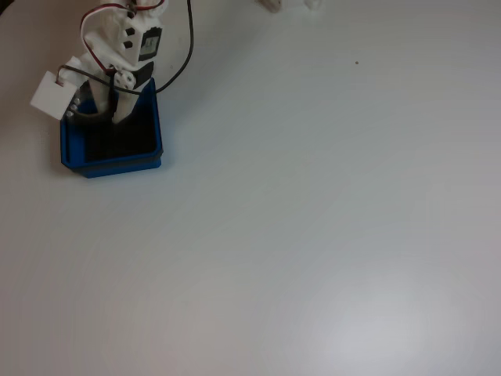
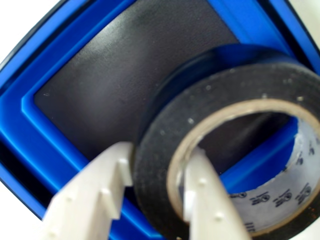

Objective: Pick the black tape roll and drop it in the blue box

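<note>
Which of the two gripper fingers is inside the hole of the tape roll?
In the wrist view, the right finger passes through the black tape roll; the left finger presses its outside.

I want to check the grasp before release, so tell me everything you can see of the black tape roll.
In the wrist view the black tape roll is a matte black ring with a pale inner core carrying small printed marks. The gripper pinches its wall, one white finger outside, one inside the hole. It hangs above the blue box and its dark floor.

We see white printed arm (image 1: 117, 39), red and black cables (image 1: 188, 47), pale notched gripper (image 2: 155, 195) fingers (image 2: 95, 195), studded.
</note>
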Robot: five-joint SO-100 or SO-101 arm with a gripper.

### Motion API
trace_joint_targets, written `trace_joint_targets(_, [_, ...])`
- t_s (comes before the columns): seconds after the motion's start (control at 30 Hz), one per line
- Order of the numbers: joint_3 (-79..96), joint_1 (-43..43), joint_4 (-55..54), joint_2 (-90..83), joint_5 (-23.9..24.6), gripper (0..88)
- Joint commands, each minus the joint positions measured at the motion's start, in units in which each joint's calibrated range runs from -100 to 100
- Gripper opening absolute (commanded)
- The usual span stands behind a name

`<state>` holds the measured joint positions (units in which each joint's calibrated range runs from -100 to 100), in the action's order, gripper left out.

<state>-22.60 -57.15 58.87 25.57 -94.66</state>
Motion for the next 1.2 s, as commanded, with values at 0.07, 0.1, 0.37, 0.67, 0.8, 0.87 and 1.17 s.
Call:
trace_joint_targets(0.07, [-3.9, -0.25, 0.13, -1.41, 0.26, 1.8])
trace_joint_targets(0.1, [-3.9, -0.25, 0.13, -1.41, 0.26, 1.8])
trace_joint_targets(0.37, [-3.81, -0.25, 0.29, -1.49, 0.18, 1.9])
trace_joint_targets(0.67, [-3.19, 0.92, 0.29, -5.25, 0.26, 2.0])
trace_joint_targets(0.8, [-3.1, 2.09, 0.29, -5.0, 0.26, 2.2])
trace_joint_targets(0.87, [-3.1, 2.09, 0.29, -5.0, 0.26, 2.2])
trace_joint_targets(1.17, [-3.1, 2.09, 0.29, -4.92, 0.26, 2.3])
